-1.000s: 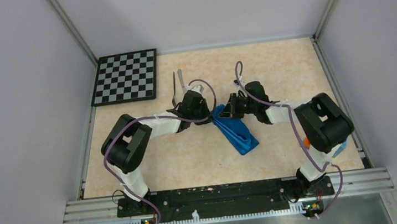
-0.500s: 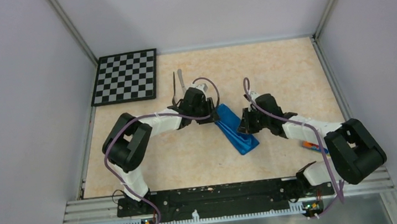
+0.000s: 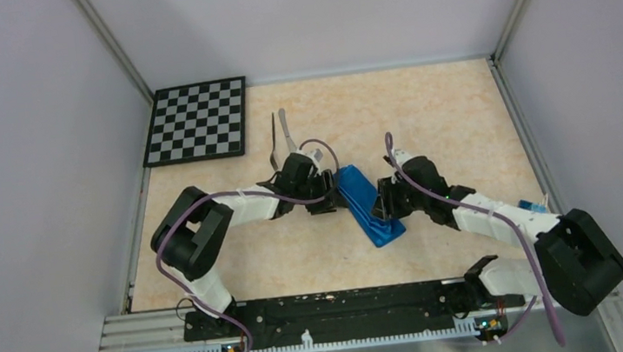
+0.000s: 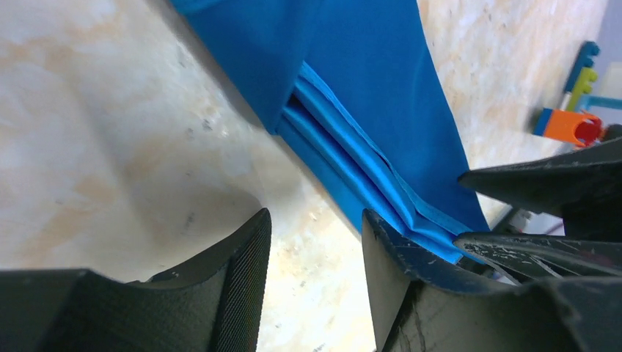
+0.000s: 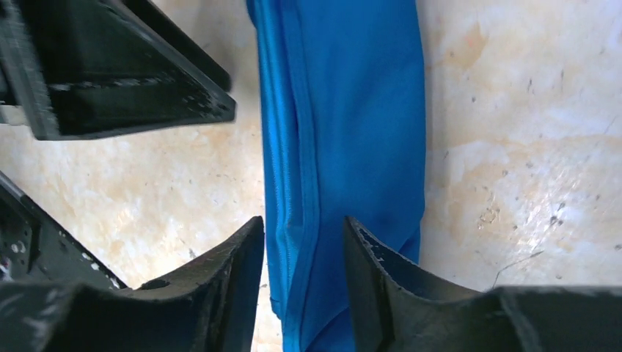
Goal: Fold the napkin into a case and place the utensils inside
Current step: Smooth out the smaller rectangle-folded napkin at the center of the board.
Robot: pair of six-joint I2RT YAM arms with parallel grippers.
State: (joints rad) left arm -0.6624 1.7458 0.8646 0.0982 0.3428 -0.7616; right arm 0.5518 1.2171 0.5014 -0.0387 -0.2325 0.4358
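Mid-table, the bright blue cloth napkin lies folded narrow; left gripper and right gripper flank it, parted, empty. Next likely: both keep working on the napkin; thin dark fork, pale grey knife stay put, far left.

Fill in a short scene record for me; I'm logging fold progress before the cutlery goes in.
cloth: case, narrow blue layered strip lying diagonally
left gripper: open, beside the strip's left edge, holding nothing
right gripper: open, over the strip, holding nothing
utensils: fork and knife side by side on the table, beyond the left gripper, outside the case
checkerboard: far left corner
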